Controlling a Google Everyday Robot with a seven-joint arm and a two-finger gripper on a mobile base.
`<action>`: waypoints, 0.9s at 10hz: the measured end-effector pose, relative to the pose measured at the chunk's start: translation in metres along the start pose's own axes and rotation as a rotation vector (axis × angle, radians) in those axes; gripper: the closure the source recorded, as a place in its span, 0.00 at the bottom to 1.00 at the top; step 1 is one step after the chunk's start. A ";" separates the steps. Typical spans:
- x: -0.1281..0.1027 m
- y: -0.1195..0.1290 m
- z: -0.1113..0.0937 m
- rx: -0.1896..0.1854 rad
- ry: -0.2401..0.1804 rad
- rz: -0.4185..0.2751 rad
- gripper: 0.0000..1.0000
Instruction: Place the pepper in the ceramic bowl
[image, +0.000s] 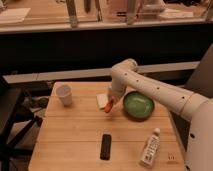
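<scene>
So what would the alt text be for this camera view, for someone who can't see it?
A white robot arm reaches over a wooden table, its gripper holding an orange-red pepper just left of a green ceramic bowl. A white cup stands at the back left, and a black bar and a white bottle lie near the front edge.

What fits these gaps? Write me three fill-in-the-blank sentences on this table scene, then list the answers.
1. The pepper hangs at the gripper, just left of the green ____.
2. The white cup stands near the table's far ____ corner.
3. The black bar lies to the ____ of the white bottle.

Answers: bowl; left; left
</scene>
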 end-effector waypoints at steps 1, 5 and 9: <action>0.010 0.013 -0.003 0.005 0.000 0.026 0.98; 0.035 0.044 -0.012 0.025 -0.008 0.100 0.98; 0.053 0.074 -0.016 0.040 -0.013 0.153 0.98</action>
